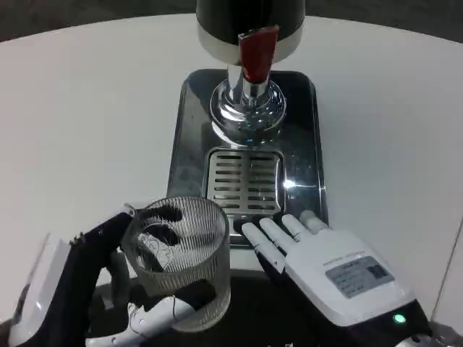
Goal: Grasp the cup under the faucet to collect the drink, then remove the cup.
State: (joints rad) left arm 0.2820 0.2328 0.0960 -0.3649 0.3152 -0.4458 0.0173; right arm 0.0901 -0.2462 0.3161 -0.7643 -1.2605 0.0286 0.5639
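Gripping the ribbed glass cup (182,260) at the near left, well short of the faucet (256,54), the left hand (108,289) is wrapping it while the right hand (325,264) is hovering flat, fingers together, at the drip tray's (189,130) near edge; filling and removal are remaining.

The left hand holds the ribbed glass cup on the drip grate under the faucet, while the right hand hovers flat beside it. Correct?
Not quite. In the head view the cup in the left hand is off the grate, nearer the robot and left of the tray. The right hand does hover flat beside it.
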